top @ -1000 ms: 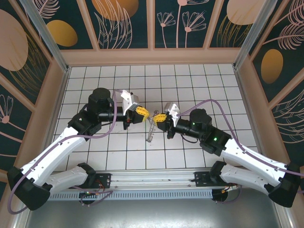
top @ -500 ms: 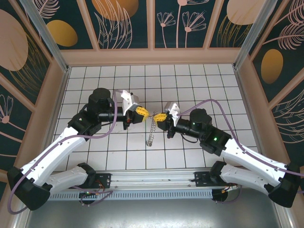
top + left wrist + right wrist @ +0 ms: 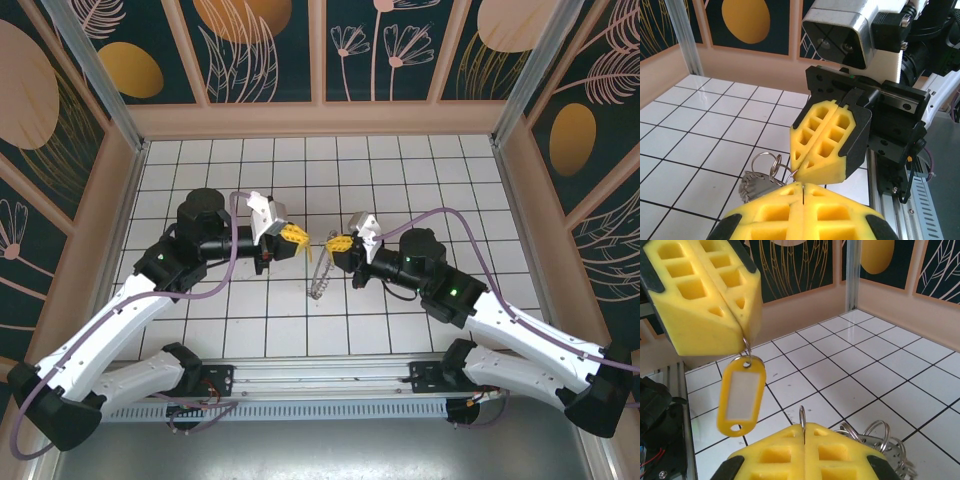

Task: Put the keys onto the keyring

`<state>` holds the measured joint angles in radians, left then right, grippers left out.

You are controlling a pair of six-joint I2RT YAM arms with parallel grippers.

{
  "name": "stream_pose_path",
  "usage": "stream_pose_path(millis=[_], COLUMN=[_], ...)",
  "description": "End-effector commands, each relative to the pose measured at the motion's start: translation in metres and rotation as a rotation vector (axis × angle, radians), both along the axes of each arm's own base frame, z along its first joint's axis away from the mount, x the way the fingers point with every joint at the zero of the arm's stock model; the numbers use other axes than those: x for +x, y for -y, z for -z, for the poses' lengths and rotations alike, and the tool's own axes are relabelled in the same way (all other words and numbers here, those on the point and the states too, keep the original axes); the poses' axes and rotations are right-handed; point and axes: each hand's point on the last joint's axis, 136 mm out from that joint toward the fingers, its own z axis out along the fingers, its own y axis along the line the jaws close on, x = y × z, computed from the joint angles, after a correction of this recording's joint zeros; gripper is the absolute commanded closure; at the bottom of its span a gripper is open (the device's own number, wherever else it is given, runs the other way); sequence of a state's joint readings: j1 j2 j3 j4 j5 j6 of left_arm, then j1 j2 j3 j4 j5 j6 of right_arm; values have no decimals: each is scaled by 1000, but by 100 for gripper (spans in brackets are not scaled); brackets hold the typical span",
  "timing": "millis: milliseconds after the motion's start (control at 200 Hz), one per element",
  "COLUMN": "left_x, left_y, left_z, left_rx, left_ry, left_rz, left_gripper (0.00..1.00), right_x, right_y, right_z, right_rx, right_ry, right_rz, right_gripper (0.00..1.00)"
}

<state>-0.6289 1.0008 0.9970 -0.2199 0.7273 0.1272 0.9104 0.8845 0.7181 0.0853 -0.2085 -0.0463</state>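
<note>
My left gripper (image 3: 299, 238) and right gripper (image 3: 336, 243) face each other tip to tip above the tiled floor, a short gap between them. In the right wrist view the left gripper (image 3: 745, 334) is shut on a small wire loop from which a yellow key tag (image 3: 741, 395) hangs. My right gripper (image 3: 804, 426) is shut on the thin metal keyring (image 3: 802, 415), which stands up edge-on from its jaws. Behind and below it dangle the keys (image 3: 879, 444), a grey bunch with several silver rings. That bunch (image 3: 758, 181) also hangs beside the right gripper's fingers (image 3: 826, 145).
White tiled floor (image 3: 430, 180) enclosed by tan walls (image 3: 320, 120) and aluminium posts. The rail with both arm bases runs along the near edge (image 3: 320, 375). Purple cables loop over each arm. Open floor lies on all sides of the grippers.
The left arm has drawn back slightly to the left, widening the gap between the grippers. The yellow tag now hangs free from the left gripper. The keys swing under the right gripper.
</note>
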Motion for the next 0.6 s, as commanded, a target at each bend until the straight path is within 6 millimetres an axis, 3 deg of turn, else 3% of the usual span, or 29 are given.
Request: stream_pose_path(millis=[0,270,596], left_x=[-4,-3,3], left_y=[-1,6,12], left_z=[-2,-4,4], left_rx=[5,-18,-18], left_ry=[11,0,-16], left_rz=[8,44,52], left_gripper=[100,100,100], right_x=[3,-2,-6], right_y=[1,-10,-15], right_z=[-28,-40,-40], right_rx=[70,106,127], right_ry=[52,86,95], right_rz=[15,-29,-65], right_gripper=[100,100,100])
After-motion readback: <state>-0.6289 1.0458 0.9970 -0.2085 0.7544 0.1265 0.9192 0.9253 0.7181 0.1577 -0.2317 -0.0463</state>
